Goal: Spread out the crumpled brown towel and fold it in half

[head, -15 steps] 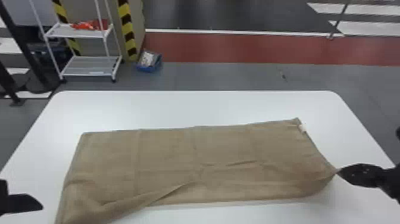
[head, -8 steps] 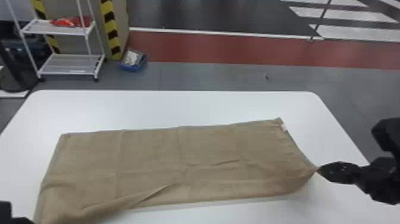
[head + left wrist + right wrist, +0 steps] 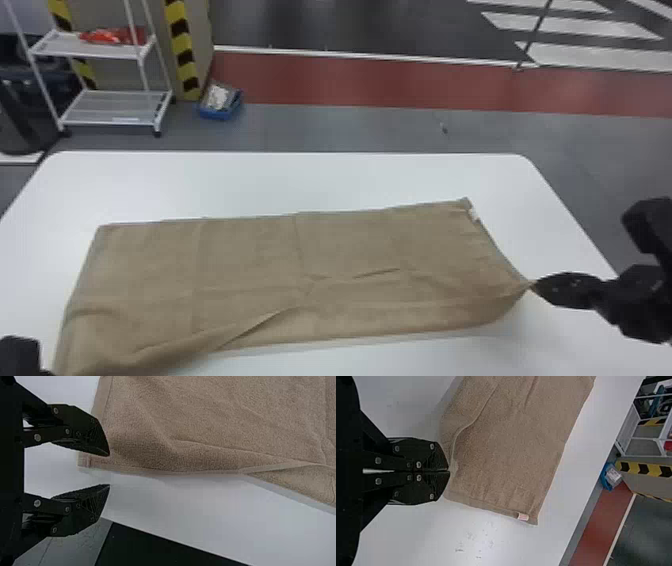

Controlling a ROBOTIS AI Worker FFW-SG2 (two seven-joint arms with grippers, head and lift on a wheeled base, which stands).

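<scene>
Right gripper (image 3: 534,285): fingers pressed together, pinching a drawn-out corner of the towel, right side of the frame
Left gripper (image 3: 20,354): lower left corner of the frame, fingers spread beside the towel's edge
Brown towel (image 3: 250,260): long and mostly flat from lower left to centre right, creased, with a slanting ridge near its lower edge
Label (image 3: 474,215): pale, at the towel's upper right
Counter (image 3: 300,180): white, under the towel
Rack (image 3: 107,106): upper left, on the floor
</scene>
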